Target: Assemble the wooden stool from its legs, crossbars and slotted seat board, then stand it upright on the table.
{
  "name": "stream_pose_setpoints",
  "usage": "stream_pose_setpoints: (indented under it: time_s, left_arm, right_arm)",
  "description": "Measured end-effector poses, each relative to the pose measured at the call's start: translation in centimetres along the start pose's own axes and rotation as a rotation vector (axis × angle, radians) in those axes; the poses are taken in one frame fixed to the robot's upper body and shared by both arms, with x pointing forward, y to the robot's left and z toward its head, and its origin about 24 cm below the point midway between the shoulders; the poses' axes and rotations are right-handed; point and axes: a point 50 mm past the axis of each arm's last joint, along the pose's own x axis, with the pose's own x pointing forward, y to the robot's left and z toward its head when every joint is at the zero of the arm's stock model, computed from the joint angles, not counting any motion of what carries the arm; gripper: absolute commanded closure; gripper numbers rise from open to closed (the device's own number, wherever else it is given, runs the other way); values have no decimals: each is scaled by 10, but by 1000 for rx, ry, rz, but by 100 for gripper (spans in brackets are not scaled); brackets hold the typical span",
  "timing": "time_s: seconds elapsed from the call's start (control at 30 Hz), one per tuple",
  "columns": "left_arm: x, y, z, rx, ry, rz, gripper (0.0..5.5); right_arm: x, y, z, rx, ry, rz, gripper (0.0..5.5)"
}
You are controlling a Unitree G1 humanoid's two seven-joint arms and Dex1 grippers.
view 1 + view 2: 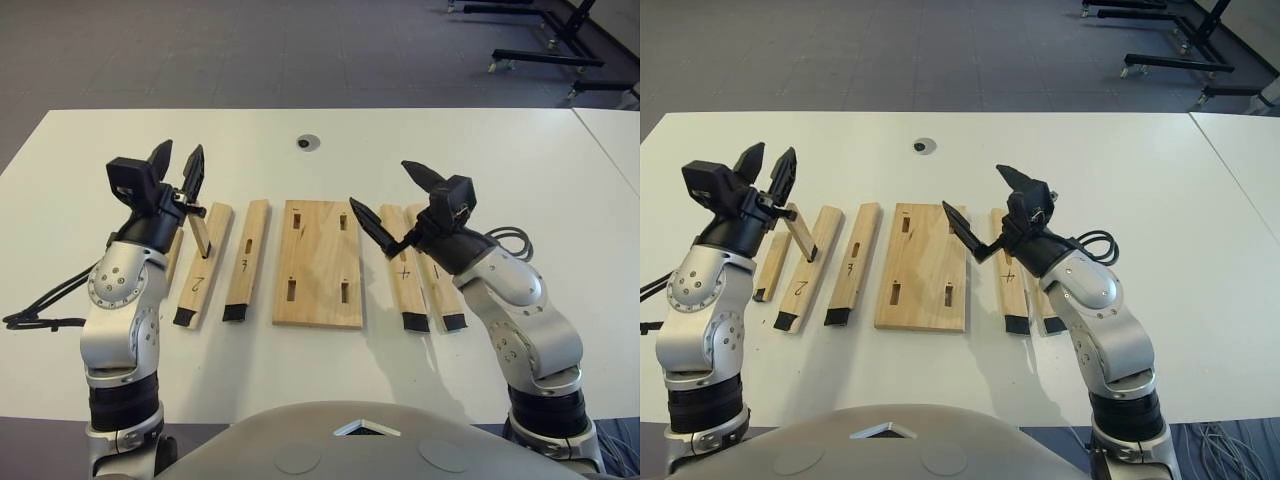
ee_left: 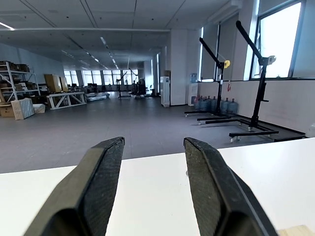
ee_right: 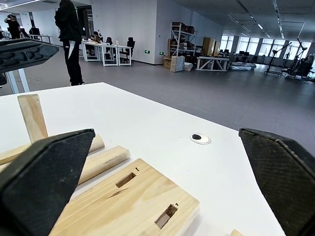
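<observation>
The slotted seat board (image 1: pixel 320 262) lies flat mid-table. Left of it lie two legs (image 1: pixel 247 258) (image 1: pixel 203 272), and a crossbar (image 1: pixel 174 256) is partly hidden behind my left arm. A short crossbar (image 1: pixel 200 235) stands tilted up from the second leg, its lower end at that leg's slot. My left gripper (image 1: pixel 182 152) hovers open just above the crossbar's top, with nothing between its fingers (image 2: pixel 98 187). Two more legs (image 1: pixel 403 270) (image 1: pixel 440 290) lie right of the board. My right gripper (image 1: pixel 380 185) hangs wide open above them and the board's right edge, holding nothing.
A round cable grommet (image 1: pixel 308 142) sits in the table behind the board. A black cable (image 1: pixel 40 310) trails off the left edge and another (image 1: pixel 512 240) loops by my right arm. A second table (image 1: pixel 620 130) adjoins at the right.
</observation>
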Motion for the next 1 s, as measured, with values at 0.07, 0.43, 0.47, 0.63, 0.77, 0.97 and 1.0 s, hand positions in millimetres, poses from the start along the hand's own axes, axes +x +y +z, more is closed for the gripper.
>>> stream_pose_setpoints:
  time_s: [0.07,0.43,0.47,0.63,0.77,0.97,1.0]
  left_arm:
    - [9,-1,8,-8,-26,-1,330]
    - [29,-7,9,-51,20,-57,330]
    - [29,-6,2,-44,43,-58,330]
    - [25,-9,-43,8,108,-87,330]
    - [25,-7,-45,16,59,-87,330]
    - [23,-3,-44,-13,66,-82,330]
    - [21,-3,-41,-27,78,-84,330]
  right_arm:
    - [1,2,-2,6,5,6,10]
    - [5,1,-4,14,2,3,10]
    - [5,1,-4,14,2,5,10]
    - [7,13,-8,12,30,121,10]
    - [6,9,-3,-10,27,134,10]
    - [5,8,-2,-11,32,133,10]
    - [5,8,-3,-4,29,129,10]
